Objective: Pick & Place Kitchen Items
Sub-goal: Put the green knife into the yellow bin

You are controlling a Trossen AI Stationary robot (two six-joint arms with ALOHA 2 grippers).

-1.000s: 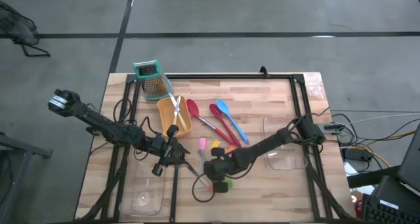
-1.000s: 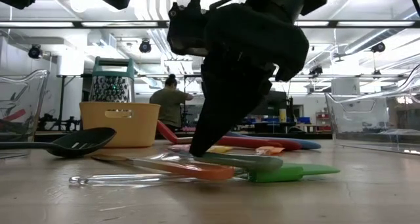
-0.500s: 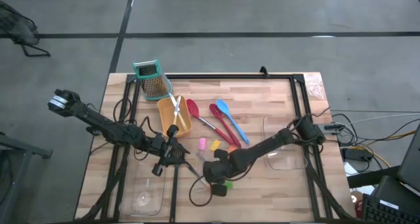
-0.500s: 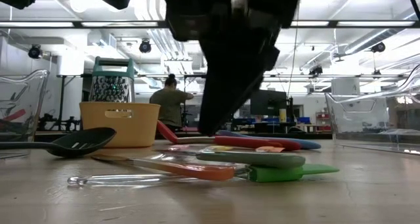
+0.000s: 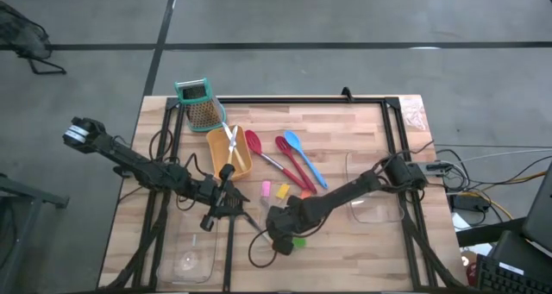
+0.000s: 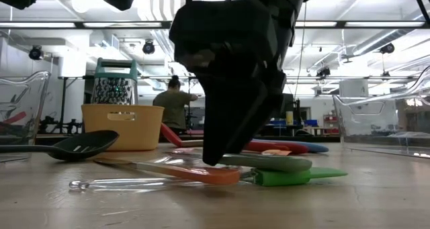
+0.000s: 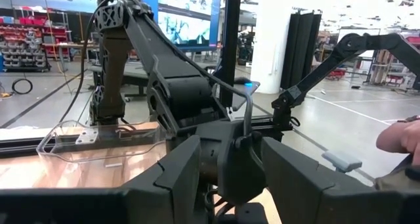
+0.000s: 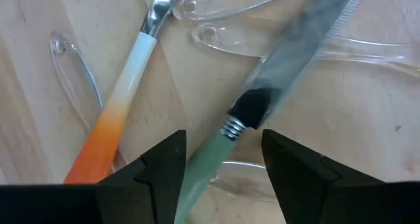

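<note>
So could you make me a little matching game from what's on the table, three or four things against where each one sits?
Things:
1. grater
2. blue spoon
3. black slotted spoon
4. green-handled tool

Places:
A. lying between the right gripper's open jaws
B. standing upright at the table's far left corner, behind the yellow tray
C. lying flat beside the red spoons, mid-table
D. lying on the wood in front of the yellow tray in the low view

Pairs: 1-B, 2-C, 3-D, 4-A
</note>
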